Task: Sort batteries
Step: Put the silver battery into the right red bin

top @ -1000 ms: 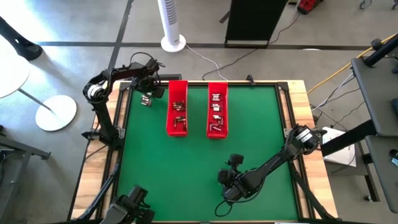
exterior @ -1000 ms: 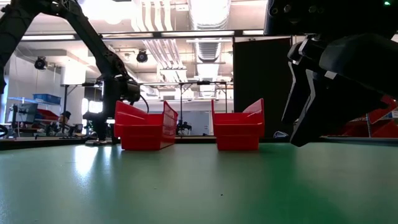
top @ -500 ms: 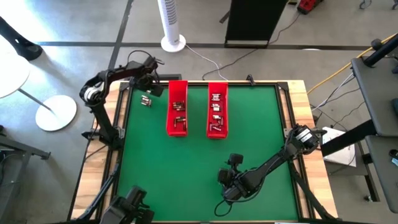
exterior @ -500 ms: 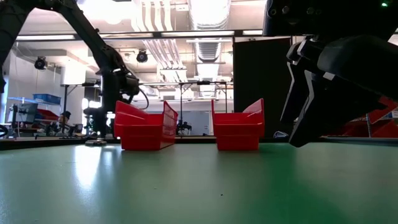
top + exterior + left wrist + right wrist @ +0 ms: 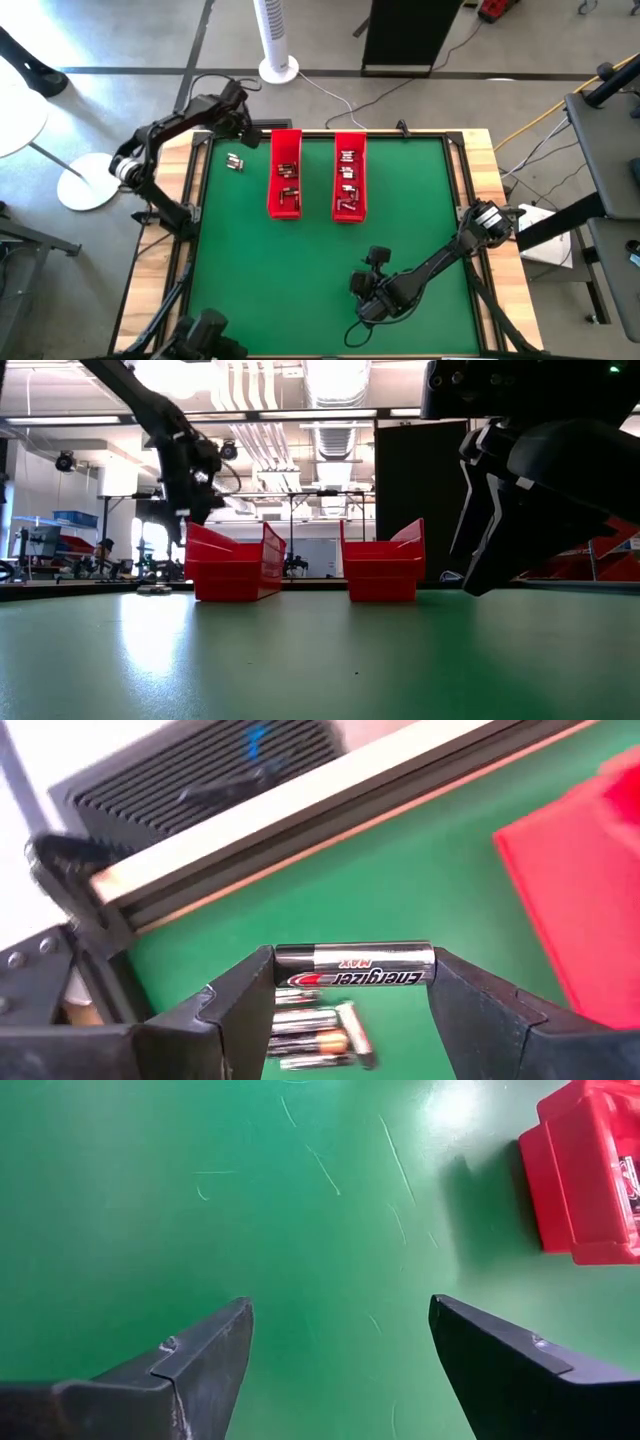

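Green table (image 5: 320,290): my landmark. Two red trays (image 5: 285,172) at its far middle, batteries inside. Right gripper (image 5: 340,1370): near edge, jaws apart, empty. Left gripper (image 5: 345,982): above far-left corner, clamped on one battery (image 5: 355,965) end to end. Loose batteries (image 5: 235,162) left of the trays.

One silver-black battery (image 5: 355,965) held crosswise, lifted — loose batteries (image 5: 315,1032) clustered on green below.

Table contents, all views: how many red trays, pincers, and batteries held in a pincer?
red trays: 2
pincers, left pincer and right pincer: 2
battery clamped in left pincer: 1
Total: 5
loose batteries: too small to count.
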Controlling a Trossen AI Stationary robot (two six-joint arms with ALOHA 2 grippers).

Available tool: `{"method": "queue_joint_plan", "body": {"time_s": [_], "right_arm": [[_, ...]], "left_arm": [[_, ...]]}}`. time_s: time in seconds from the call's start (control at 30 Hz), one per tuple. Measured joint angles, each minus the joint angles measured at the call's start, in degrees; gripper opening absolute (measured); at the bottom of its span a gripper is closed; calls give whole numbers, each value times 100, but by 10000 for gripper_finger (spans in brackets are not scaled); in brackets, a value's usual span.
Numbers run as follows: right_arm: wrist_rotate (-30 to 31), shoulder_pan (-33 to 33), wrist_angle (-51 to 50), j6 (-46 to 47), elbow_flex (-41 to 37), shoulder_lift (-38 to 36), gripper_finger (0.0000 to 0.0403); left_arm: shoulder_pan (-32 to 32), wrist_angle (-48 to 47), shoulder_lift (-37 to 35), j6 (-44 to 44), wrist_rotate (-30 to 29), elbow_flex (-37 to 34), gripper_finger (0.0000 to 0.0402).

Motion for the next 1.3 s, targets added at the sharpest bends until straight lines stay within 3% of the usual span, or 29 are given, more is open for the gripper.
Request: {"method": "queue_joint_plan", "body": {"time_s": [0.23, 0.47, 0.57, 0.7, 0.8, 0.93, 1.03, 1.2, 1.3], "right_arm": [[189, 0, -3, -147, 0, 0, 308], [427, 86, 11, -408, -9, -79, 300], [1385, 147, 114, -647, -9, -149, 292], [3350, 169, 725, -1522, -9, -162, 281], [4049, 31, 1265, -2469, -11, -146, 275], [4097, -297, 2225, -3611, -20, -146, 270], [4000, -417, 3334, -4960, 67, -162, 270], [3241, -439, 5681, -7643, 151, -424, 274], [2779, -480, 6387, -8674, 149, -679, 272]], "left_arm": [[-564, 29, -704, 15, 366, 0, 217], [-1479, 68, -1594, -17, 320, -215, 217], [-1826, 161, -2004, -178, 319, -335, 217], [-2335, 648, -2529, -502, 476, -665, 217], [-2757, 1173, -2865, -787, 882, -980, 217], [-3569, 2237, -3231, -1225, 1271, -1479, 217], [-4322, 3217, -3444, -1383, 1354, -1841, 217], [-5413, 5247, -3656, -1516, 1367, -2541, 217], [-5893, 6223, -3705, -1488, 1369, -2914, 217]]}}
